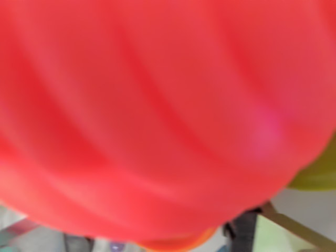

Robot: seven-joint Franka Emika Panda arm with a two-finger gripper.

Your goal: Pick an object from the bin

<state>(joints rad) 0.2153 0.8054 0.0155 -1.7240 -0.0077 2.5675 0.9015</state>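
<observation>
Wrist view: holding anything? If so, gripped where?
Cannot be told. A blurred red ribbed object fills nearly the whole wrist view, very close to the camera. No fingers are visible, so neither a hold nor its place shows.

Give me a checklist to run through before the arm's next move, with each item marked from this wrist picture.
1. Red ribbed object close to the camera: ok, it fills nearly the whole wrist view.
2. Picture sharp enough to judge contact: not ok, blurred.
3. Pincer open or shut: cannot tell, it is not in view.
4. Object held or only near: cannot tell.
5. Neighbours clear: cannot tell; a yellow-green thing sits at the right edge.
6. Bin floor below: only a pale strip shows.
</observation>
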